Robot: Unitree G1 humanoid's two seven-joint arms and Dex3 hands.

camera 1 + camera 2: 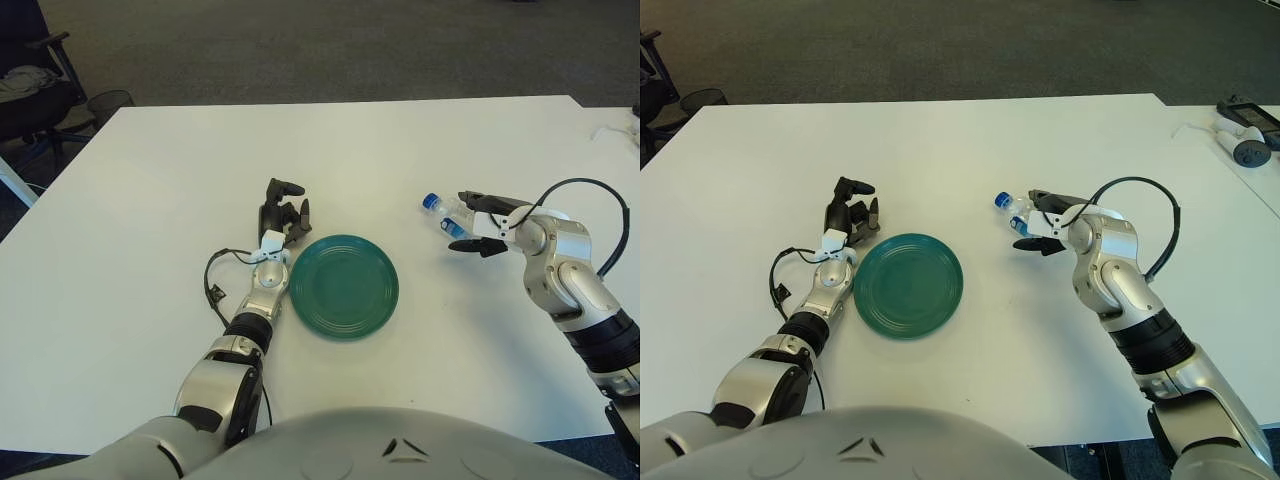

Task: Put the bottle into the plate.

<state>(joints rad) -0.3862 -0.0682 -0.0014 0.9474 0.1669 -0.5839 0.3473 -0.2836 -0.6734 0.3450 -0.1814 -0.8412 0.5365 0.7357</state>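
One clear water bottle [443, 210], one green plate [344, 285]. Right hand [478, 222] extended right of plate, fingers open around bottle. Left hand [282, 214] beside plate's left rim, fingers loosely open.

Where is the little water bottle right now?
The bottle is on the right side of the table, between the right hand's open fingers, to the right of the green plate.

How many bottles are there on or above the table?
1. The bottle is between the right hand's open fingers, to the right of the plate, cap pointing left. The left hand shows at the plate's upper left.
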